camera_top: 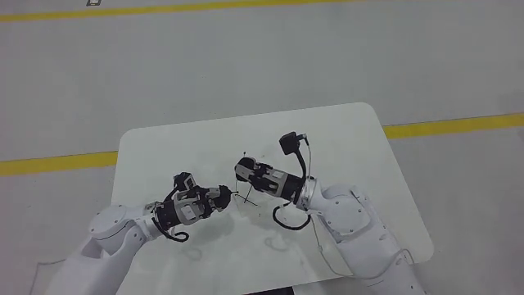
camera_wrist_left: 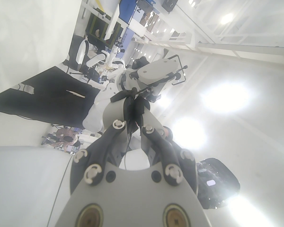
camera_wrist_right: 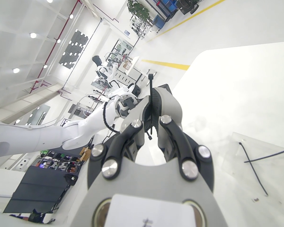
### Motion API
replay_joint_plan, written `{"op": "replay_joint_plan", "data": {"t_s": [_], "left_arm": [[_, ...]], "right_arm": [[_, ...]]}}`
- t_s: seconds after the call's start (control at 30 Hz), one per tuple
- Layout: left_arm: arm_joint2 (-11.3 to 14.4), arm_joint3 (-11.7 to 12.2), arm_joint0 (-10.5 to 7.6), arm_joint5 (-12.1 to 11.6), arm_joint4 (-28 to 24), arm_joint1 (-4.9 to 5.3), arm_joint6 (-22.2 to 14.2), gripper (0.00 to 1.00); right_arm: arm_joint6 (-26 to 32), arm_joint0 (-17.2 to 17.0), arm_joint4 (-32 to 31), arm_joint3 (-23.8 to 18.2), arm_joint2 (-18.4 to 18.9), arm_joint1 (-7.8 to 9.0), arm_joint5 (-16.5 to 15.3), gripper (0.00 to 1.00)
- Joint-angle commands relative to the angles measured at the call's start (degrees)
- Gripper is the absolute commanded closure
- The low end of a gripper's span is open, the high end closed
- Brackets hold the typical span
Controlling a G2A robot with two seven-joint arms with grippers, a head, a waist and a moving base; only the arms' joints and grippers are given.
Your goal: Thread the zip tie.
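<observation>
We see the right gripper with its fingers clenched on the zip tie, which lies crosswise between them, its square head poking out at the side of the fingers. The left gripper has its fingers pressed together on a thin black strap; we cannot tell whether that is the tail of the same tie or a second one. In the top view both hang above the middle of the table, near each other, the left at about 7 o'clock from the right.

What could go wrong, as we judge it: the strap looks thin and limp, so its tip may sag or swing and miss the small slot in the head, or buckle if pushed while off line. A head turned the wrong way would refuse the tail. With the fingers this close, one could knock the other and shift either grip.

We count two grippers, one tie in the right, one strap in the left, two spare ties crossed on one clear sheet, and one table
</observation>
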Motion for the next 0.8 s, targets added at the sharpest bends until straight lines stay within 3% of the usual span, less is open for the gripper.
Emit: {"op": "replay_joint_plan", "data": {"t_s": [0.0,0.77], "left_arm": [[0.0,0.0,0.00,0.0,0.0,0.00,0.0,1.00],[0.0,0.0,0.00,0.0,0.0,0.00,0.0,1.00]], "right_arm": [[-0.2,0.1,-0.2,0.2,-0.2,0.22,0.0,1.00],[-3.2,0.6,0.3,-0.8,-1.8,2.93,0.0,1.00]]}}
